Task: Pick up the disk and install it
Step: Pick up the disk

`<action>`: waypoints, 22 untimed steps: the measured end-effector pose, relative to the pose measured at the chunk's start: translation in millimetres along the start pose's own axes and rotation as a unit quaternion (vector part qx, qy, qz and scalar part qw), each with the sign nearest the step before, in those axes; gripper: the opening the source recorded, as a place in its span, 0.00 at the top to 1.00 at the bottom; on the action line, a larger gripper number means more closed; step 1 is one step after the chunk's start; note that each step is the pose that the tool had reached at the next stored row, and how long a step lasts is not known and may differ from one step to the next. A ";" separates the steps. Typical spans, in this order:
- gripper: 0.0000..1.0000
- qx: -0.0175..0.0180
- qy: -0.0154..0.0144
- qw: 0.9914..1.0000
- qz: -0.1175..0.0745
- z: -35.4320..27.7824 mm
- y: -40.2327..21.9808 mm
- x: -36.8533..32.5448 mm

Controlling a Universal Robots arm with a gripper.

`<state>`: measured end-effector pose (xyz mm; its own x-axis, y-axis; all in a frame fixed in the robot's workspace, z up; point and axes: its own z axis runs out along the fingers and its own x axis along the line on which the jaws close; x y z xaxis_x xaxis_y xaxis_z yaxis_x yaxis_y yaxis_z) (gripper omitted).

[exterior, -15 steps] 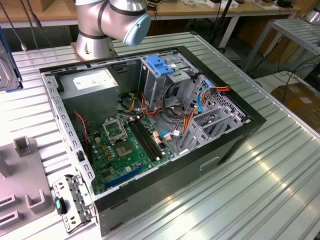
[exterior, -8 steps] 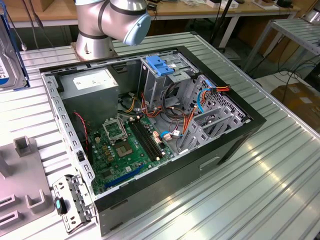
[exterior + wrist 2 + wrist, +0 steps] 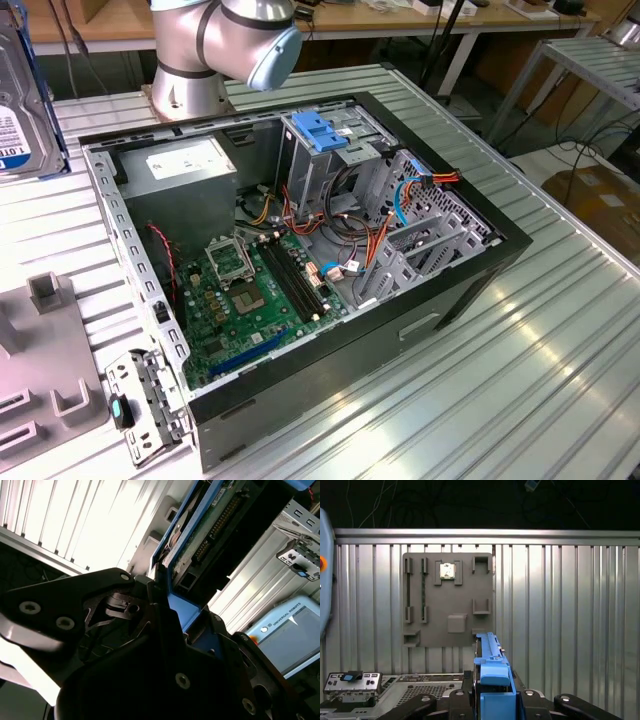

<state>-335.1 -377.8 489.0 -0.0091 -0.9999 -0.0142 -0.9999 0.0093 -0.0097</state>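
Two black fingers [image 3: 137, 587] of the gripper [image 3: 175, 612] are pressed against the blue carrier frame of the disk [image 3: 212, 527], pinching it from both sides; in the first wrist view the same frame stands on edge between the gripper's black parts. In the exterior view the disk [image 3: 25, 100] shows at the exterior view's left edge, label outward and near upright, over the ribbed metal table [image 3: 520, 380] and well apart from the open computer case [image 3: 400, 320]. Inside the case stand a metal cage with a blue plastic top [image 3: 320, 130], a grey box with a white sticker [image 3: 185, 170] and a green motherboard [image 3: 240, 300]. A grey fixture plate [image 3: 447, 600] lies flat on the table beyond the disk's tip in the first wrist view, and a small metal bracket with a blue latch [image 3: 140, 405] lies just beside the case's corner.
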 end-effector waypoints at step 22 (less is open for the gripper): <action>0.63 0.000 0.000 1.000 0.000 0.6 -23.0 -0.2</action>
<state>-312.1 -377.8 488.6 -0.0091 -0.9999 -0.0139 -0.9999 0.0092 -0.0097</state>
